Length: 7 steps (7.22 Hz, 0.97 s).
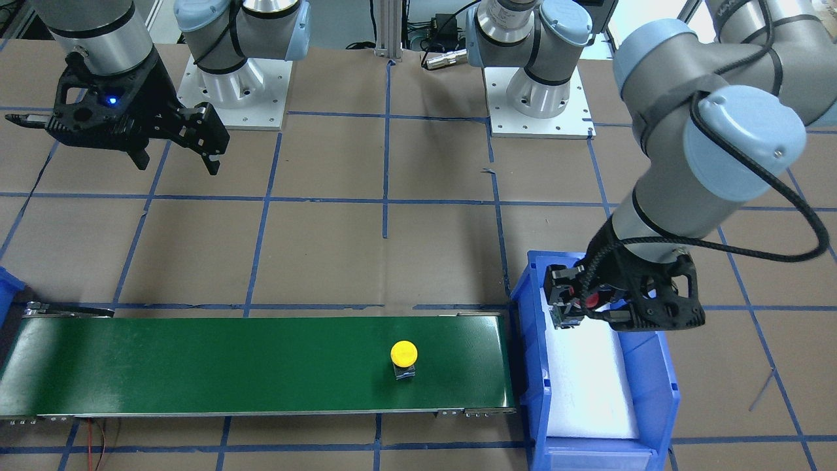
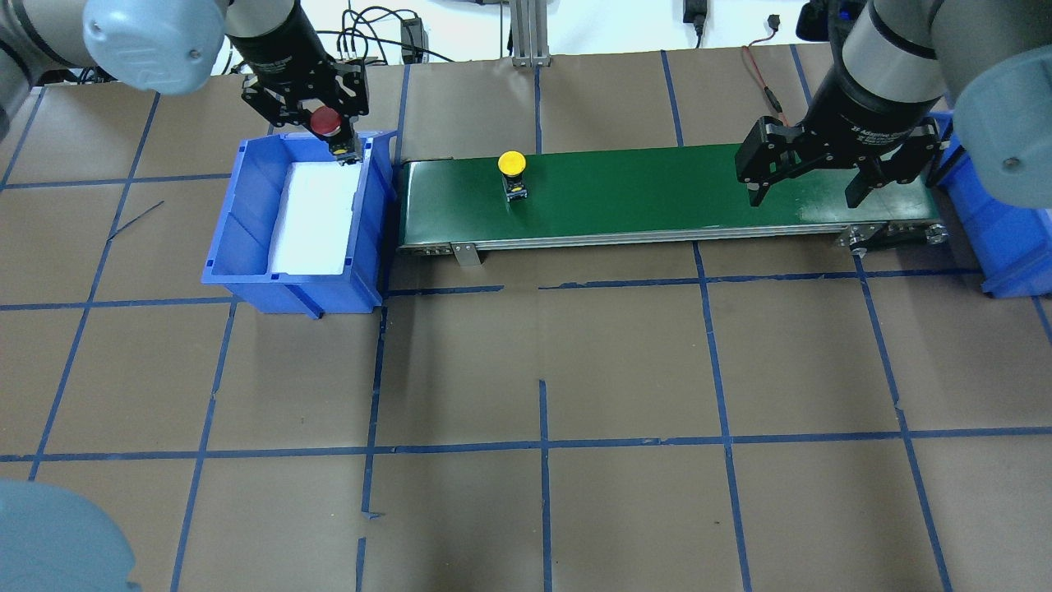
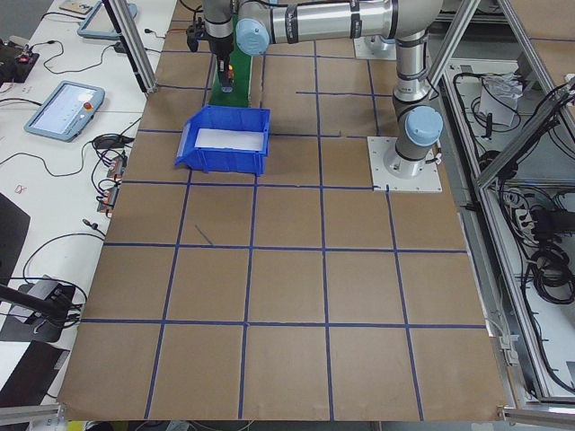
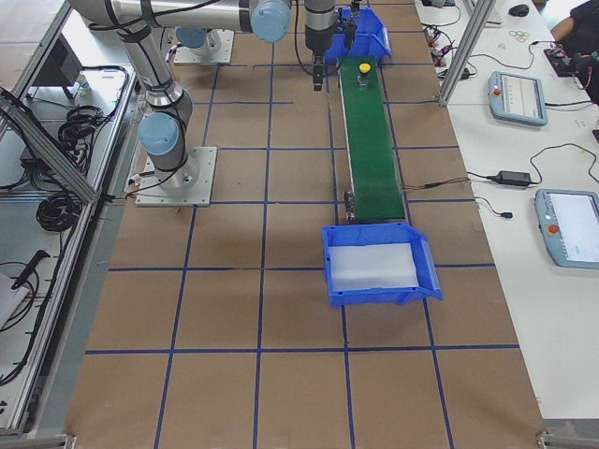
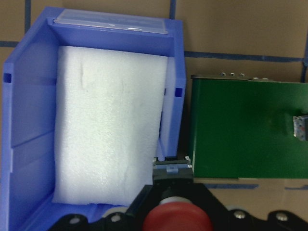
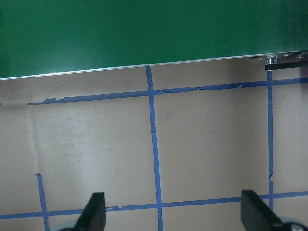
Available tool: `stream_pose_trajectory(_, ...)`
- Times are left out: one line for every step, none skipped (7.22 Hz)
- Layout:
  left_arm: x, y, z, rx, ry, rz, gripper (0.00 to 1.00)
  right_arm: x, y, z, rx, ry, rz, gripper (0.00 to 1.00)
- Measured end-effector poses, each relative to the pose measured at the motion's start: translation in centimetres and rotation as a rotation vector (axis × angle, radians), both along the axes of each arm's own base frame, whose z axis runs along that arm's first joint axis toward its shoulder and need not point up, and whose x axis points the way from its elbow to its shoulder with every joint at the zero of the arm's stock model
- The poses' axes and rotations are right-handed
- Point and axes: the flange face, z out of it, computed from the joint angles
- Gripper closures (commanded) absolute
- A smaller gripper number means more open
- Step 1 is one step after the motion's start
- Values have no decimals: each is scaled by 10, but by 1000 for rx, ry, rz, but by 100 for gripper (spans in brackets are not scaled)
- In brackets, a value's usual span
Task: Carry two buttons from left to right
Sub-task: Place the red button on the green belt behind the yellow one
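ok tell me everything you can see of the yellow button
The yellow button has a round, glossy yellow cap on a small dark boxy base. It stands upright on the green belt, nearer its end on the robot's left, clear of both long edges. Only the belt touches it; nothing grips it.

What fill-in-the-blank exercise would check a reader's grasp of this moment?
1. The left gripper holds the red button over the ___ bin.
2. The yellow button stands on the ___ belt.
3. The right gripper is ___ and holds nothing.
Missing words: blue; green; open.
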Motion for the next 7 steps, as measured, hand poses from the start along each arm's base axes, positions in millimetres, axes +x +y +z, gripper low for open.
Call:
stream_pose_trajectory(-23,-12,-28,-3,3,-11,69,0,0,0,0,2,0,0)
stream_pose_trajectory(-36,-26,-61,-3,4,-24,68,-1,0,0,1,1,-1,0)
stream_pose_trajectory(-43,-35,-85,-3,10,-29,68,-1,-1,-1,1,0,-1,0)
stream_pose_trajectory(-48,-38,-100,6,18,-29,66,-1,-1,-1,1,-1,-1,0)
stream_pose_trajectory(-50,-39,-111,16,24,-33,65,-1,-2,-2,2,-1,-2,0)
stream_pose_trajectory(-51,-40,-121,23,26,-42,49,-2,-3,-3,5,-1,-4,0)
stream_pose_trajectory(-52,-39,-128,31,26,-48,24,-2,-3,-4,6,-1,-5,0)
